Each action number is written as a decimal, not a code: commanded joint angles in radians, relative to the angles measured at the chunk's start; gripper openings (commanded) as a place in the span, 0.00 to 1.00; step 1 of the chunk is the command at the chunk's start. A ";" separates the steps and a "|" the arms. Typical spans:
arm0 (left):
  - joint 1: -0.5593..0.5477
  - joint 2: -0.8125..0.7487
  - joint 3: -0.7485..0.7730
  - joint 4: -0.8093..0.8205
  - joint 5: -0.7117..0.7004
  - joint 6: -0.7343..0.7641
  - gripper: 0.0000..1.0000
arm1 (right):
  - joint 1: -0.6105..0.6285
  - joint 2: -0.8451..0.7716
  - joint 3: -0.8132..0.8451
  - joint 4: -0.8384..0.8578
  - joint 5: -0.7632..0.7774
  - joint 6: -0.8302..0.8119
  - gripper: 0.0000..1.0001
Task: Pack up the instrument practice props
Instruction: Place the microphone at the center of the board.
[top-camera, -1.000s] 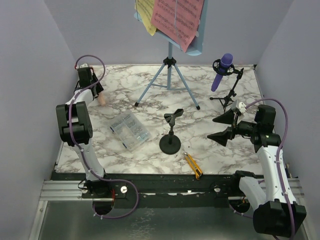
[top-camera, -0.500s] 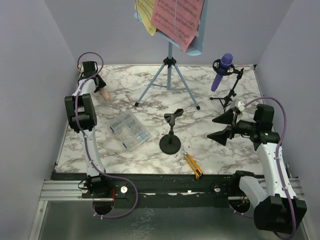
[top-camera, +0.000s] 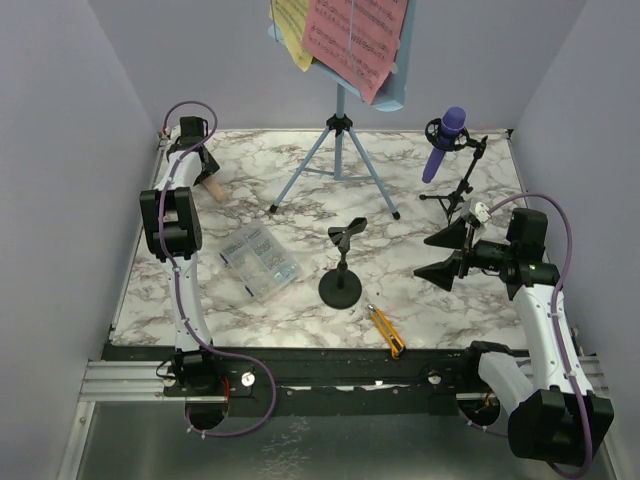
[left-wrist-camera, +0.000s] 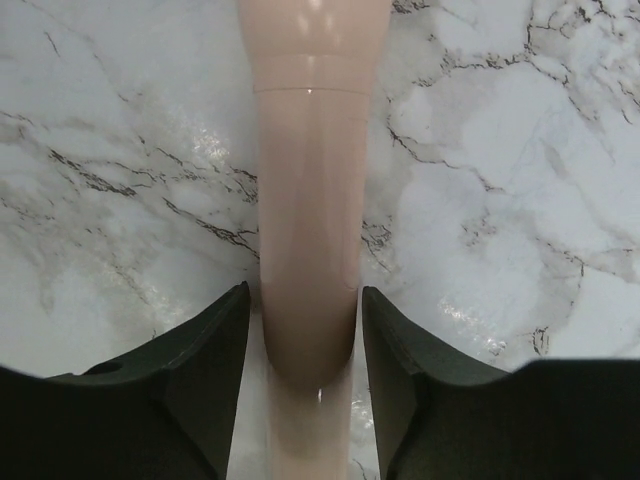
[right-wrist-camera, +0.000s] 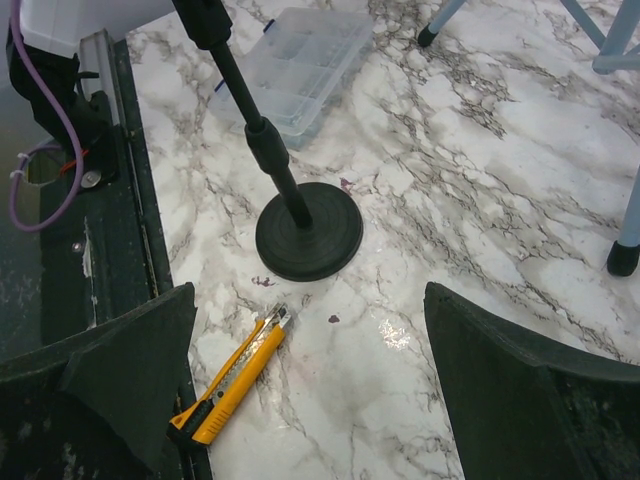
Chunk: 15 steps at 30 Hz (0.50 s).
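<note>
My left gripper (top-camera: 203, 172) is at the table's far left, opening around the beige microphone (top-camera: 213, 188), which fills the left wrist view (left-wrist-camera: 310, 200) between the two fingers (left-wrist-camera: 200, 370). My right gripper (top-camera: 447, 255) is wide open and empty above the right side, and shows in its wrist view (right-wrist-camera: 310, 300). The purple microphone (top-camera: 443, 140) sits in a black mount on a stand (top-camera: 458, 192). An empty black mic mount (top-camera: 342, 268) stands mid-table (right-wrist-camera: 308, 235). The light-blue music rack (top-camera: 338, 150) stands at the back with a pink page (top-camera: 355, 35) and a yellow page (top-camera: 292, 25).
A clear plastic box of small parts (top-camera: 260, 262) lies left of centre (right-wrist-camera: 310, 60). A yellow-and-black utility knife (top-camera: 385, 331) lies near the front edge (right-wrist-camera: 235, 380). A tripod foot (right-wrist-camera: 624, 258) is close to the right gripper. Purple walls enclose three sides.
My left arm has stretched toward the far left corner, and the beige microphone has shifted a little farther back with it. The right arm has barely moved.
</note>
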 joint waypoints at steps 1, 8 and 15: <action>0.003 0.014 0.030 -0.050 -0.032 -0.020 0.55 | -0.003 0.005 -0.003 -0.018 -0.011 -0.019 1.00; 0.002 -0.020 0.027 -0.051 0.006 -0.034 0.68 | -0.002 -0.005 -0.001 -0.020 -0.006 -0.021 1.00; 0.002 -0.085 0.014 -0.051 0.046 -0.028 0.78 | -0.002 -0.016 -0.004 -0.019 -0.003 -0.022 1.00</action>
